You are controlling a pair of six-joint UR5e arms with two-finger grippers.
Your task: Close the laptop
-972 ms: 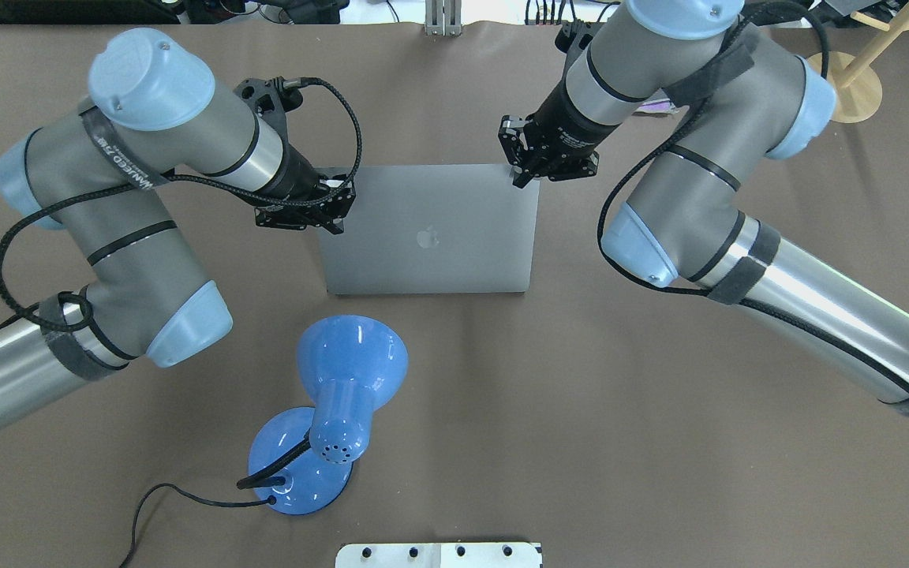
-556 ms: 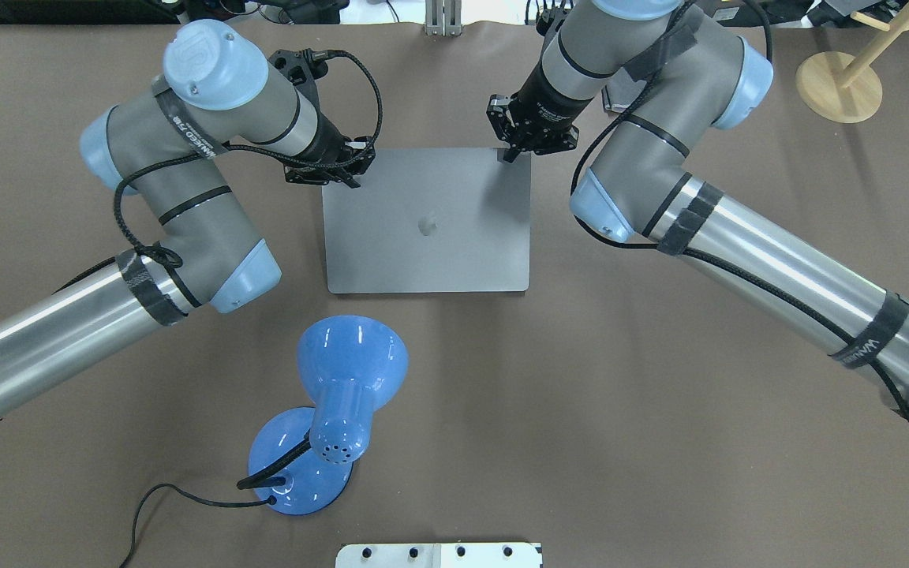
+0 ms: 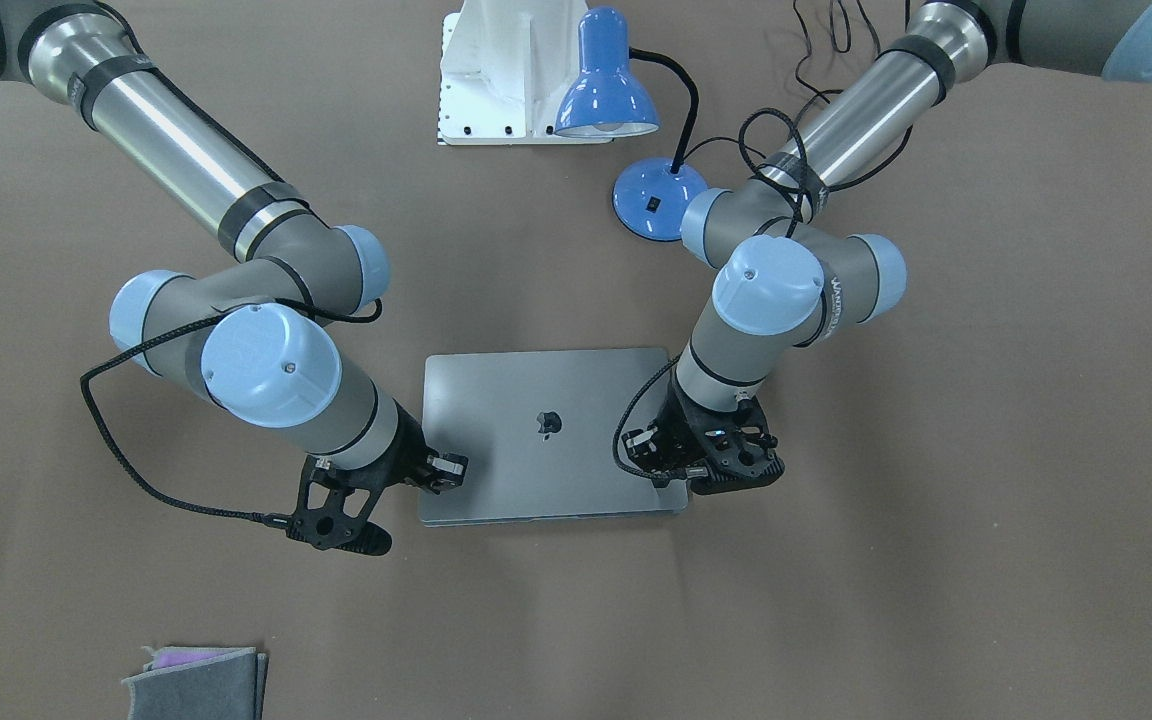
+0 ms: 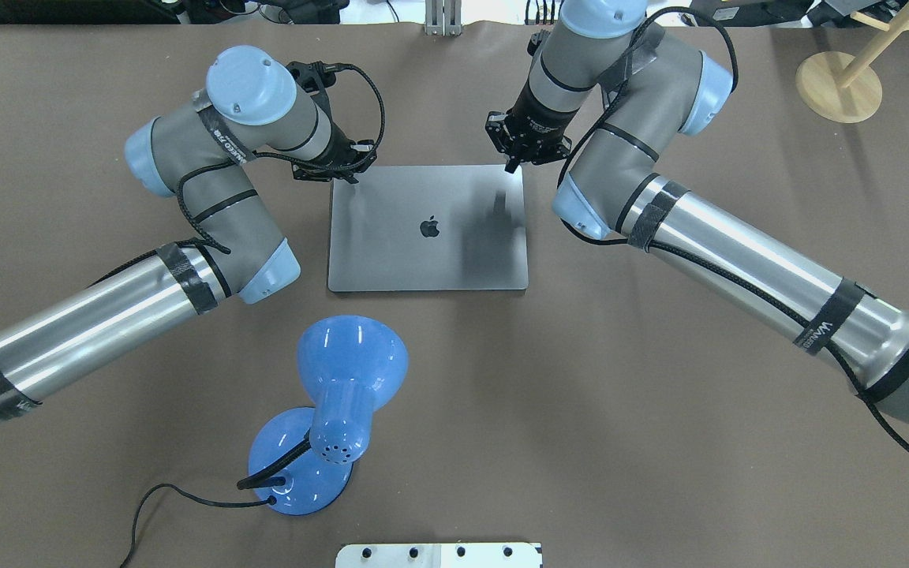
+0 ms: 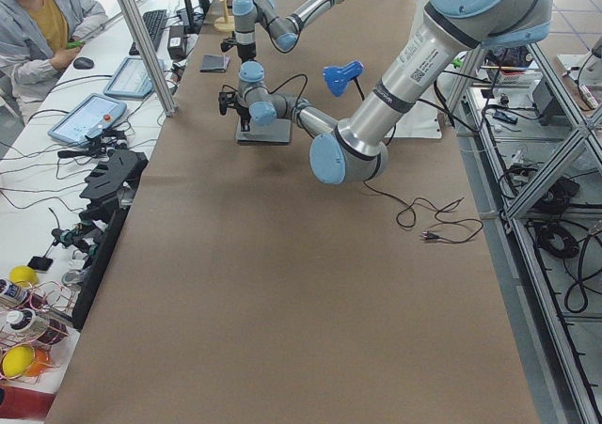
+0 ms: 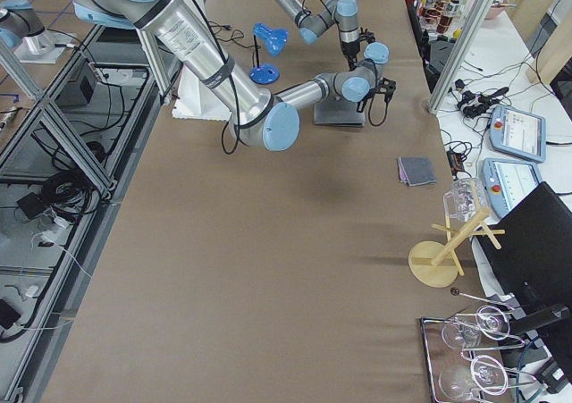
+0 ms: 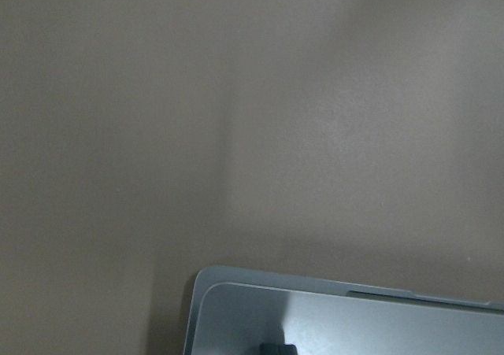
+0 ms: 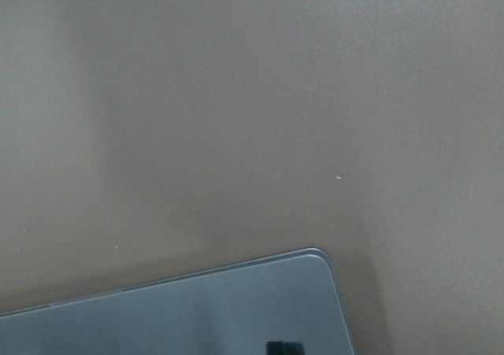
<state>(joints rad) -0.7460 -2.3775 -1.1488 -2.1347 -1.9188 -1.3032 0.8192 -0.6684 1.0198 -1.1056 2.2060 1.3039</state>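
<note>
The space-grey laptop lies in the middle of the table with its lid down flat and the apple logo facing up. It also shows in the front view. My left gripper rests on the lid's far left corner, fingers together, holding nothing. My right gripper hovers a little above the lid's far right corner, also shut and empty. In the front view the left gripper is on the right and the right gripper on the left. Each wrist view shows a rounded lid corner with a dark fingertip over it.
A blue desk lamp with its cord stands close to the laptop's near edge. A white base is at the near table edge. A grey fabric pouch lies on the far side. A wooden stand is at the far right.
Both grippers moved away from the robot and downward along the lid's far corners. The lid went from tilted up to lying flat on the base.
</note>
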